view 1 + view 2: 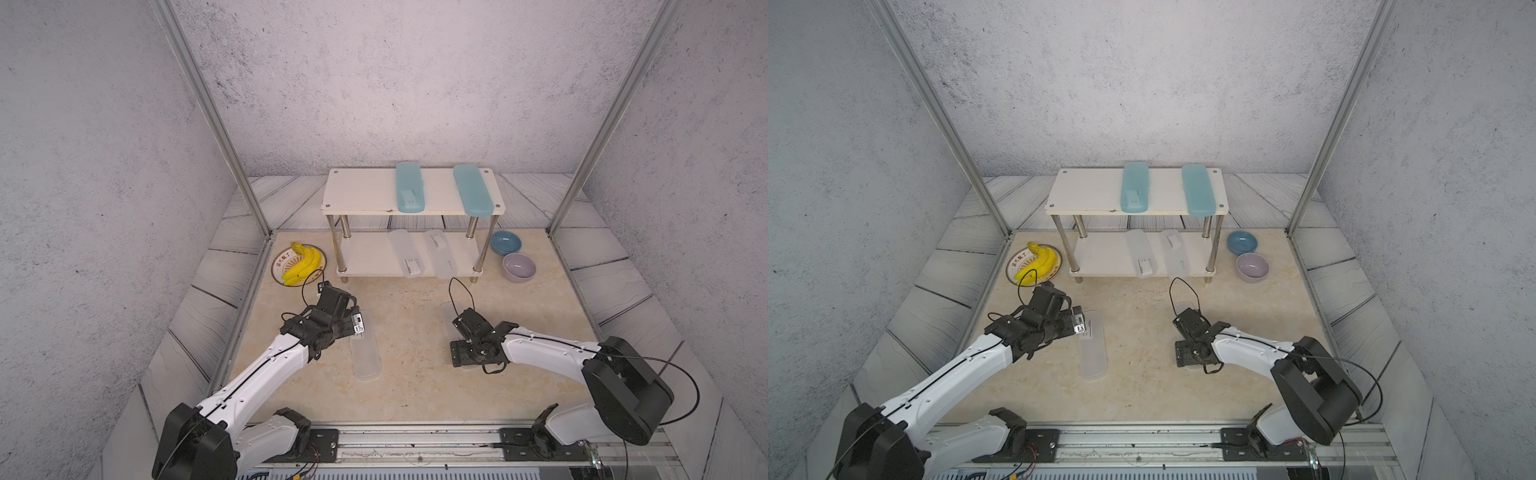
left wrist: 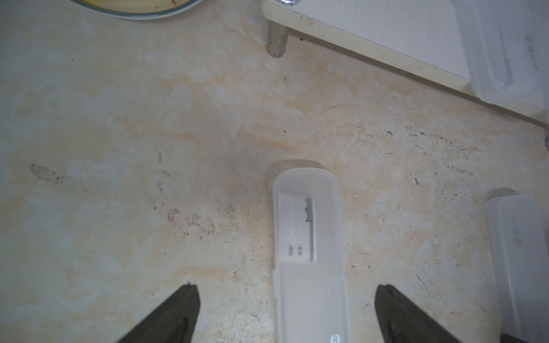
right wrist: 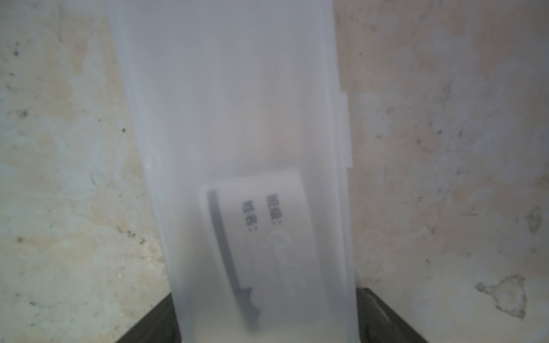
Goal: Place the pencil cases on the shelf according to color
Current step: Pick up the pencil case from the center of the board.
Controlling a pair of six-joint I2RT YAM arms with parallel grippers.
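On the table [image 1: 415, 395], the right gripper [image 3: 266, 294] straddles a frosted pencil case [image 3: 231, 118]; whether it's pinching yet, I can't tell. Left gripper [image 2: 286, 286] gapes. Squeezed off-centre, that slick plastic could squirt free.

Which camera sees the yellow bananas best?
Either top view wins: both show the whole bunch of bananas lying on its plate beside the shelf. The left wrist view catches only the plate's rim and a sliver of yellow, and the right wrist view shows no bananas at all.
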